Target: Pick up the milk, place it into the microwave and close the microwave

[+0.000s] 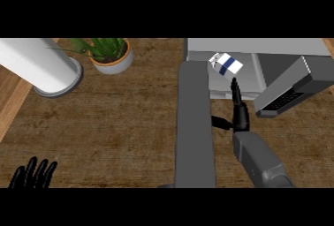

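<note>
White milk carton with a blue stripe [225,64] sits tilted in the mouth of the grey box-shaped microwave [261,47], beside its open grey door [195,132]. The black right hand [240,117] holds nothing, its fingers [235,95] straight and released (tips just below the carton). The black left hand [32,174] rests open at the brown wooden worktop's [111,123] lower left.

Brown counter [117,123], potted plant [109,54], white cylinder [39,64], microwave [261,46]

Milk [225,63]: blue band on white, nothing readable.
Microwave panel [283,100]: dark, no figures readable.
Elsewhere: no text or signs.
</note>
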